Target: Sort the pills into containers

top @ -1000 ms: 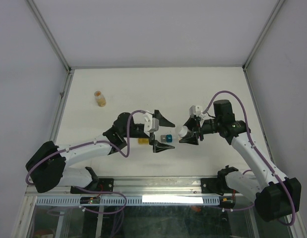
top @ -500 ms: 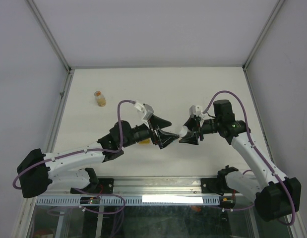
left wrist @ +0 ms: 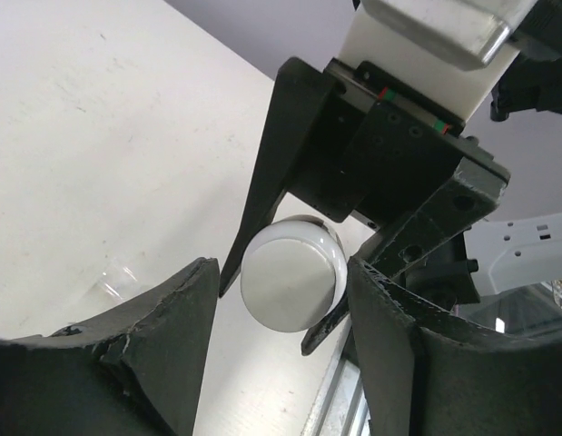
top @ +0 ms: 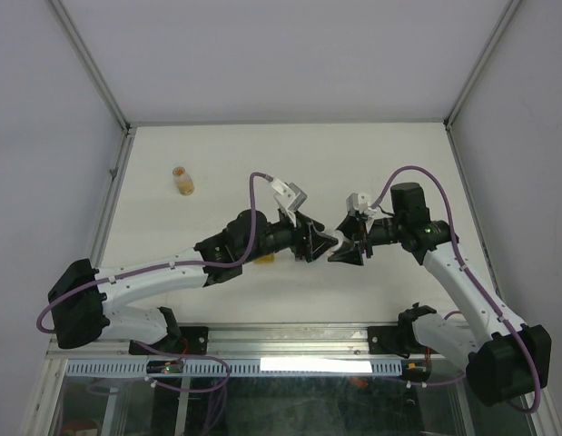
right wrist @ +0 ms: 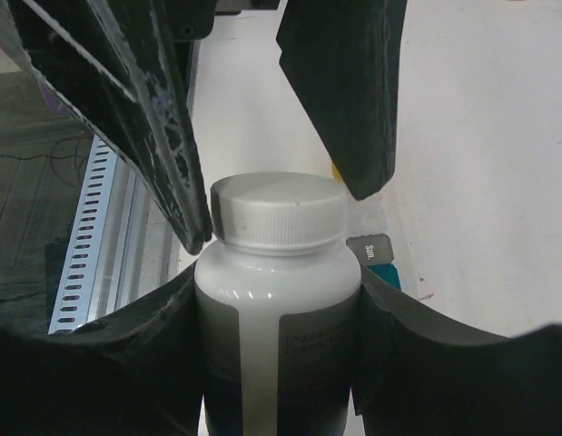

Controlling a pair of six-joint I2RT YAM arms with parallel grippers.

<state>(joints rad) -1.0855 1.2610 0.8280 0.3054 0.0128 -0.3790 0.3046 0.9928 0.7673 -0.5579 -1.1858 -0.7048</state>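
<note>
I'm clamping the white plastic pill bottle (right wrist: 279, 309) in the right gripper (top: 347, 251); left gripper (top: 319, 242) gaping around its ribbed white cap (left wrist: 292, 283). Off-centre closure risks twisting bottle loose.

A white surface (top: 371, 163) carries the scene. A small amber bottle (top: 182, 180) stands upright near the far left edge of the surface, well apart from everything else on it. Its contents appear orange, though the view is too small to confirm this. Pale panels (top: 44, 136) enclose the left, far and right sides and are joined by metal corner posts (top: 90, 64). A slotted cable duct (top: 108, 367) runs along the near edge.
</note>
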